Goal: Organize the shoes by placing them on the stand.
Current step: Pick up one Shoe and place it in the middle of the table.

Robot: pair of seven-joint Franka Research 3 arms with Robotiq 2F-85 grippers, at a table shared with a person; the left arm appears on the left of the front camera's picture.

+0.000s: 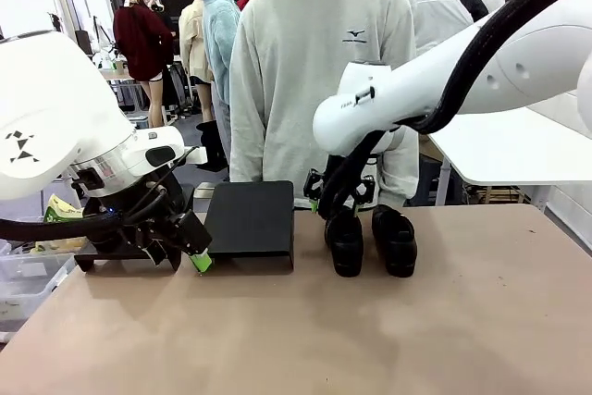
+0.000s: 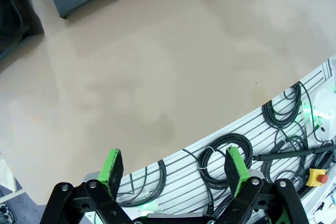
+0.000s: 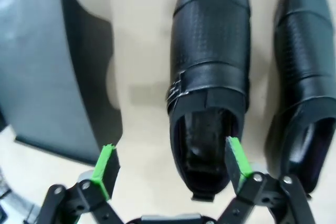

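At frame centre the right gripper (image 3: 170, 162), jaws apart, hovers over the left shoe (image 1: 347, 242) beside the stand (image 1: 250, 219); the left gripper (image 2: 176, 169), also apart, hangs lower left.

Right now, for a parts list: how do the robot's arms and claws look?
The left arm and right arm are white, rounded; a black ribbed hose runs along the right. The left claw and right claw are black with green pads.
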